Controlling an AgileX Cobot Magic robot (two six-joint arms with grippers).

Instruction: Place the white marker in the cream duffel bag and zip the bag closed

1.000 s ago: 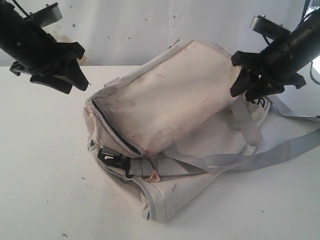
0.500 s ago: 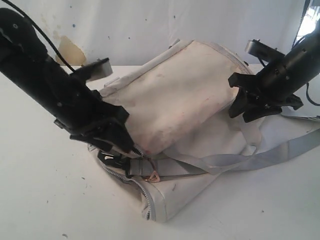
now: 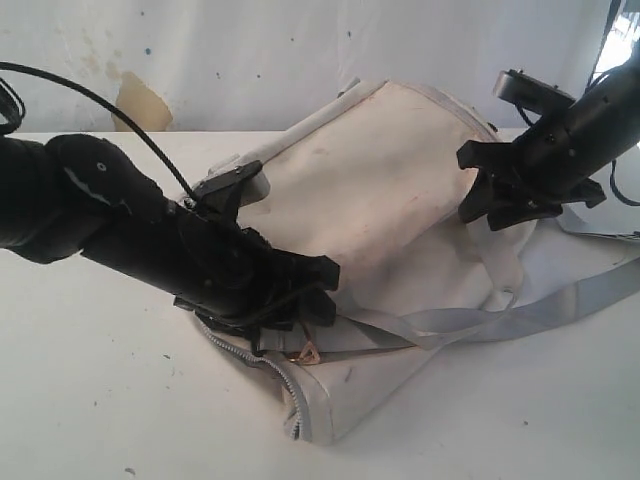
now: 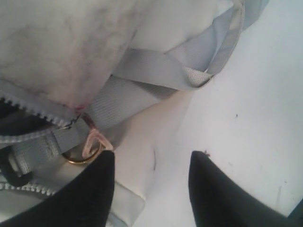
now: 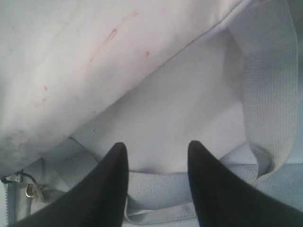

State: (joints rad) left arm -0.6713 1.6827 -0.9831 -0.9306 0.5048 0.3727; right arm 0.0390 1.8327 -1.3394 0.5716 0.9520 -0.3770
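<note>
The cream duffel bag (image 3: 370, 180) lies on its side mid-table, stained, with its grey zipper (image 3: 245, 352) running along the near left end. My left gripper (image 3: 318, 290) hangs open just above that zipper end, next to a gold ring (image 4: 78, 160) and the zipper teeth (image 4: 33, 106); nothing sits between its fingers (image 4: 102, 175). At the bag's right end my right gripper (image 3: 468, 185) is open and empty over a grey strap (image 5: 189, 187) and the bag cloth (image 5: 71, 56). The white marker is out of view.
Long grey straps (image 3: 540, 305) trail from the bag across the white table (image 3: 100, 400) to the right. The left arm's black cable (image 3: 120, 105) arcs above the table. A pale wall with a brown patch (image 3: 140, 100) stands behind.
My left arm has swung down from the upper left and across to the bag's near zipper end, covering the opening. The right gripper has barely shifted.
</note>
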